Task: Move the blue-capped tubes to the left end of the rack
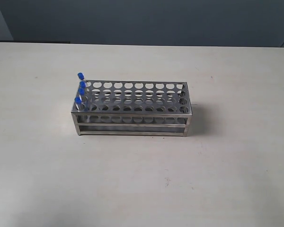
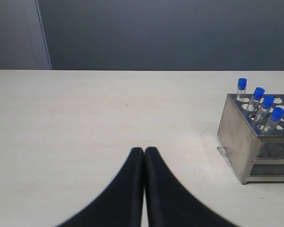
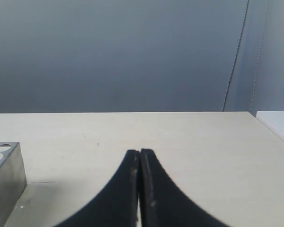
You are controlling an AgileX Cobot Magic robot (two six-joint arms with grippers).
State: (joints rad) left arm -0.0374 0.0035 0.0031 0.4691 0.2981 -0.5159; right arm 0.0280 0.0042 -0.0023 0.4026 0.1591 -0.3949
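The shiny steel rack (image 1: 132, 109) stands in the middle of the pale table, its top plate full of round holes. Several blue-capped tubes (image 1: 80, 89) stand upright in the holes at its left end, one behind another. In the left wrist view the same tubes (image 2: 262, 108) rise from the rack's near corner (image 2: 246, 137). My left gripper (image 2: 144, 150) is shut with nothing in it, raised above bare table well apart from the rack. My right gripper (image 3: 139, 152) is shut and empty too, with only a corner of the rack (image 3: 4, 184) beside it. Neither gripper shows in the exterior view.
The table (image 1: 227, 179) is pale and bare around the rack. A dark wall (image 1: 142, 21) runs behind its far edge. A white surface (image 3: 277, 122) shows at the table's side in the right wrist view.
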